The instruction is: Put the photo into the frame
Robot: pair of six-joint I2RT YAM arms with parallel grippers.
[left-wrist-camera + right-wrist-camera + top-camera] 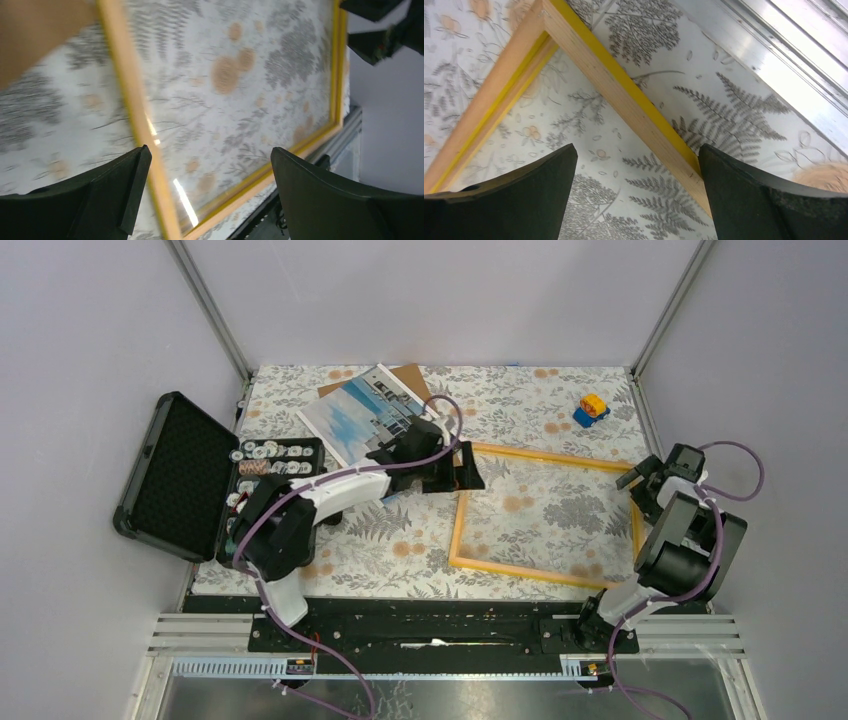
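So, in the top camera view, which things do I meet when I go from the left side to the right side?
black case → photo → frame → right end effector

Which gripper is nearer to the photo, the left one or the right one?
Left. The left gripper is right beside the photo, over the frame's left edge; the right gripper is across the frame, at its far right corner.

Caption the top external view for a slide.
Open left claw over one side of the frame, open right claw at the opposite side; the photo lies outside it.
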